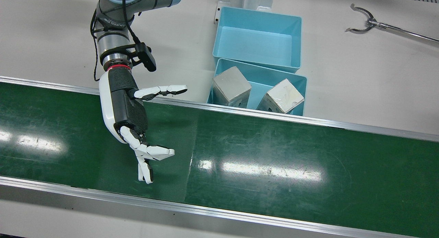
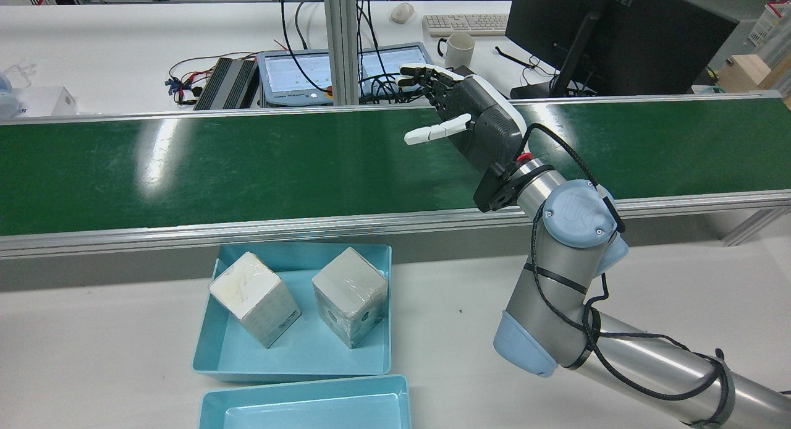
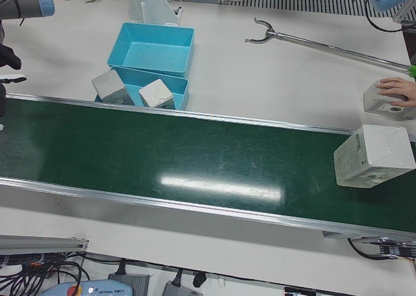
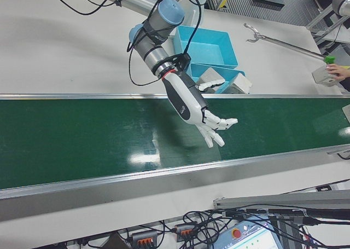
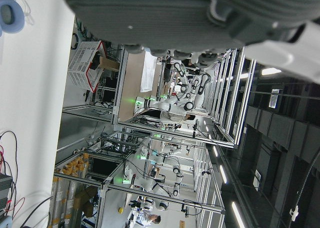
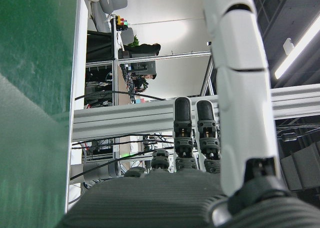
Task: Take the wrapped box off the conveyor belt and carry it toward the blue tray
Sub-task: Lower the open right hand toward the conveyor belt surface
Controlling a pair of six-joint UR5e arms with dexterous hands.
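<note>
A wrapped white box [image 3: 375, 155] lies on the green conveyor belt [image 3: 195, 159] at its far end, seen only in the left-front view, far from both hands. My right hand [image 1: 133, 118] hovers open and empty over the belt [image 1: 274, 155], fingers spread; it also shows in the rear view [image 2: 476, 117] and the right-front view [image 4: 194, 104]. The blue tray [image 1: 255, 90] beside the belt holds two wrapped boxes [image 1: 231, 85] [image 1: 284, 95]. My left hand [image 5: 200, 17] shows only as a dark palm edge in its own view.
A second, empty blue tray [image 1: 257, 46] stands behind the first. A metal grabber tool [image 1: 377, 23] lies on the white table. A person's hand rests on another box [image 3: 390, 99] beside the belt. Aluminium rails [image 1: 308, 119] border the belt.
</note>
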